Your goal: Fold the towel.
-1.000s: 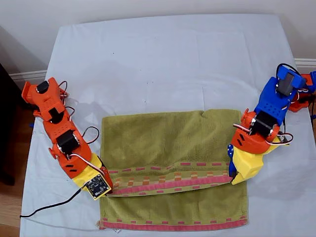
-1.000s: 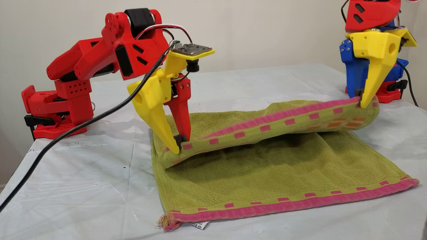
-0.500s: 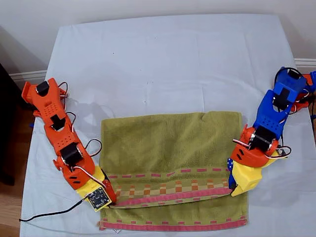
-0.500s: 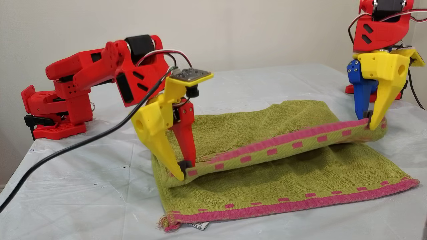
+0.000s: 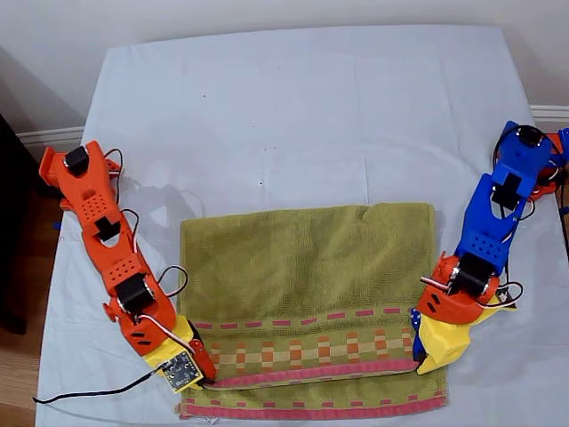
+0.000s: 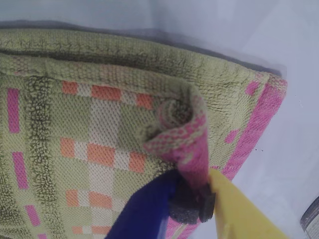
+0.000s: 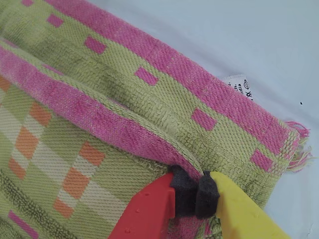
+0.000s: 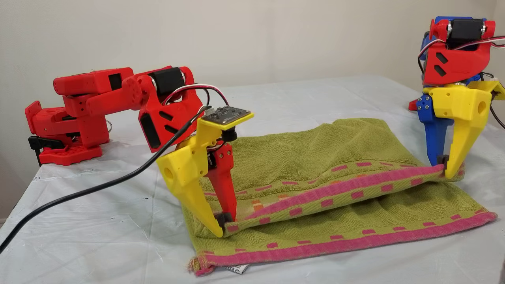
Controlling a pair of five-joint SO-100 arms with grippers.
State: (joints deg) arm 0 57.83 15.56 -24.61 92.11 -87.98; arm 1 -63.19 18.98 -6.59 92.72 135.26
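Olive-green terry, the towel (image 5: 307,285) lies across the lower middle of the exterior view on the white-covered surface (image 5: 293,107), half doubled over. My first gripper (image 6: 192,199), with its blue and yellow jaws, is clamped on one corner of the upper pink hem at the lower right of the exterior view (image 5: 418,356). My second gripper (image 7: 192,191), red and yellow, pinches the other corner at the lower left (image 5: 206,378).

Over the last second both grippers have carried that hem down and toward the bottom edge of the frame. The raised arch of cloth seen in the other view has sunk, so the folded layer (image 8: 315,185) now sags close to the bottom layer. The orange-and-cream checked band (image 5: 311,342) faces up. The carried hem sits just short of the resting pink hem (image 5: 311,407), where the small white tag (image 8: 236,269) peeks out.

I judge this first fold nearly complete: what remains is lining the edges up and letting go.
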